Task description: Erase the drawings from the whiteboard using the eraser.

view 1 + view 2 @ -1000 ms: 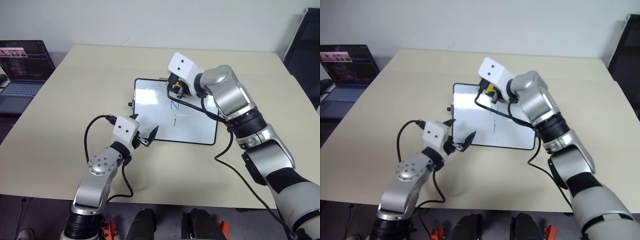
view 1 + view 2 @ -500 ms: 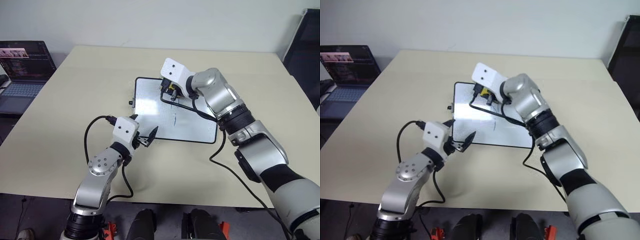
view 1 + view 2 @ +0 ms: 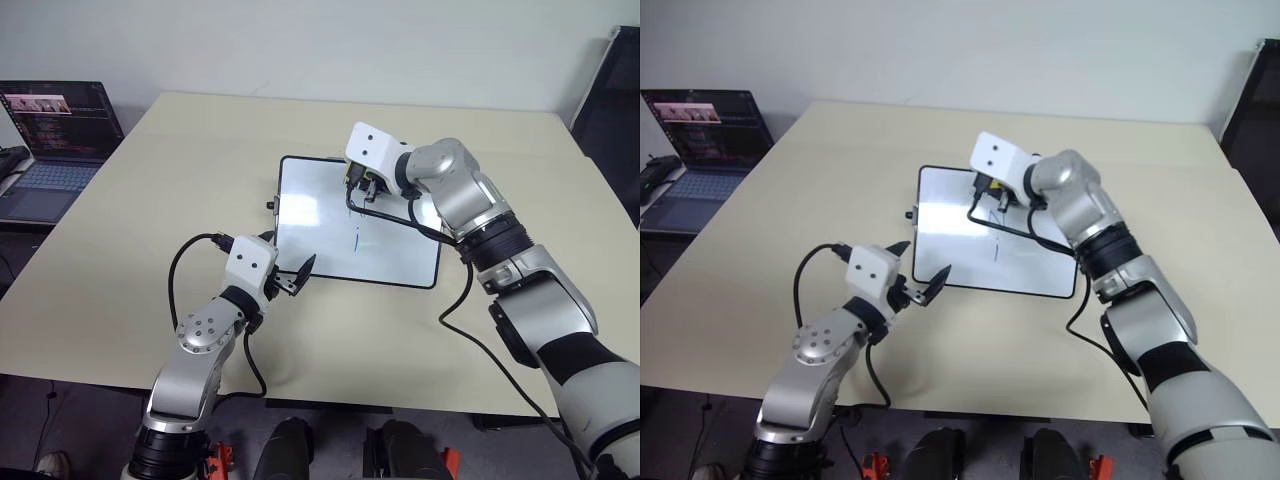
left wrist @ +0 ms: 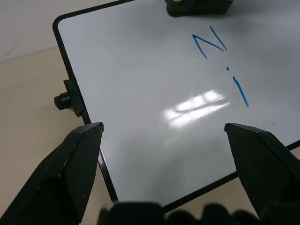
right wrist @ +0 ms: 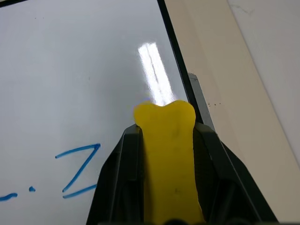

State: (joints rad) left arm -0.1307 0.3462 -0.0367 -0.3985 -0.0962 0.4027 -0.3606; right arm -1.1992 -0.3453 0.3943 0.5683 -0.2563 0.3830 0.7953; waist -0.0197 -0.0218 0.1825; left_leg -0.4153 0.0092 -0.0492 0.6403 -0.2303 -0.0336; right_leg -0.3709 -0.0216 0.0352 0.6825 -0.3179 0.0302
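Observation:
The whiteboard (image 3: 312, 215) lies flat on the middle of the table. The drawings (image 4: 220, 63), a blue "N" with an "i"-like mark below it, sit around the middle of its width. My right gripper (image 3: 358, 187) is over the board's far edge, shut on the yellow eraser (image 5: 168, 159), whose tip rests on the board just beyond the "N" (image 5: 77, 171). My left gripper (image 3: 290, 274) hovers at the board's near left corner, open and holding nothing; its black fingers (image 4: 79, 150) frame that corner.
An open laptop (image 3: 55, 130) stands at the far left, off the beige table (image 3: 180, 160). A dark flat panel is at the far right. Black cables hang from both wrists, one trailing over the board's right side.
My right gripper swung left along the board's far part with the eraser, then came back right. The left arm stayed put. The camera shifted slightly.

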